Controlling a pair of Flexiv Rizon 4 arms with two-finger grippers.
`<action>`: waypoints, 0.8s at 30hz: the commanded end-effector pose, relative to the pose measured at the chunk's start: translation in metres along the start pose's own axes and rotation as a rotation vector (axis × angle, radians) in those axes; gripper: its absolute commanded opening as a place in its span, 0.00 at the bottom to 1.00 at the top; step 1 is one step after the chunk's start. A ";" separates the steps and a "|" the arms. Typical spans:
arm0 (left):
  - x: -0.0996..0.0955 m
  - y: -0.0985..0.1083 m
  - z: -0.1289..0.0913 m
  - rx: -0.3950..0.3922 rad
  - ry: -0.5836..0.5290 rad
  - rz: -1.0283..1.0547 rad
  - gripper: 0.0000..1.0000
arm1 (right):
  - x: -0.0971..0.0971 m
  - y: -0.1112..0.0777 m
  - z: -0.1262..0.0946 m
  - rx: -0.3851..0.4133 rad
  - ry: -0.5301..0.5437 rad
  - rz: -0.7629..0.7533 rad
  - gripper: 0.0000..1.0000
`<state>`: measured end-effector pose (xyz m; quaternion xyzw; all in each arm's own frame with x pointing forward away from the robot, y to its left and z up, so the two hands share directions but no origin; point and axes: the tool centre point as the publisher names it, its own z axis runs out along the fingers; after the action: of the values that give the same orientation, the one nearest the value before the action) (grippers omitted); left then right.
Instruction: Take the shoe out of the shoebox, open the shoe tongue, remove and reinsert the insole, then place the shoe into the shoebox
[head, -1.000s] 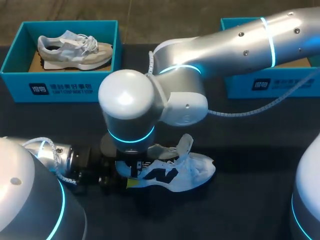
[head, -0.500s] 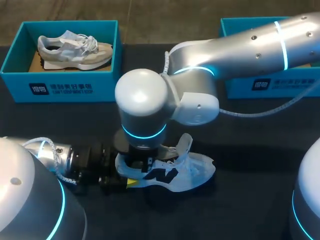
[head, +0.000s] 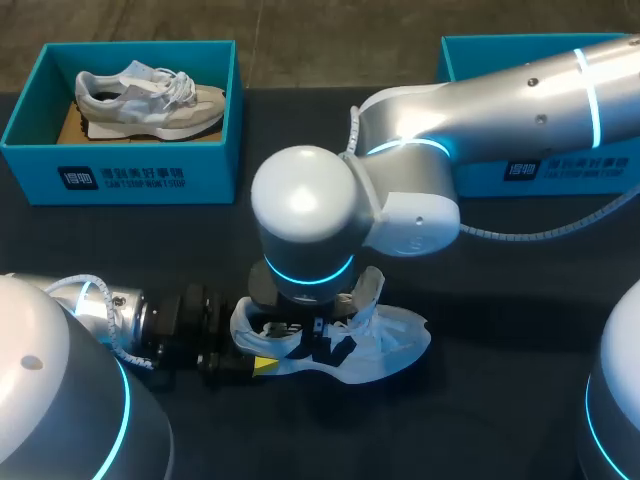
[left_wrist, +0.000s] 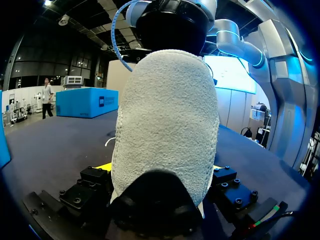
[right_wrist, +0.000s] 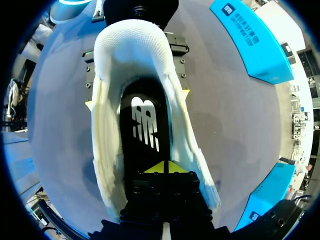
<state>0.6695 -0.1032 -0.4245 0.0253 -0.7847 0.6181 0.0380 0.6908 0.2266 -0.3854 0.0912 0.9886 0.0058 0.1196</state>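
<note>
While the shoe (head: 390, 340) is sitting on its sole on the table (head: 500, 400), out of the shoebox (head: 560, 172), entries are running thus —
Left gripper (head: 248, 342): clamping the heel (left_wrist: 165, 125) from both sides.
Right gripper (right_wrist: 167, 167): reaching down into the shoe's mouth, tips pressed together over the black insole (right_wrist: 145, 125); whether pinching it, cannot tell.
Stage, judged: insole being worked.
Risk: a weak pinch slipping off the insole; a hard pull dragging the shoe out of the heel clamp — or folding the insole.
</note>
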 end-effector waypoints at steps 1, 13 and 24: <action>0.000 0.006 0.000 -0.002 -0.002 -0.001 0.00 | -0.001 -0.012 -0.008 -0.010 -0.011 0.007 0.00; 0.000 0.006 0.000 -0.002 -0.002 -0.001 0.00 | -0.003 -0.020 -0.001 -0.002 -0.017 0.017 0.34; 0.000 0.006 0.000 -0.002 -0.002 -0.001 0.00 | 0.005 -0.019 0.012 0.007 0.021 0.015 0.29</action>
<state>0.6696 -0.1032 -0.4246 0.0253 -0.7847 0.6181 0.0380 0.6852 0.2067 -0.3915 0.0992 0.9889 0.0038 0.1105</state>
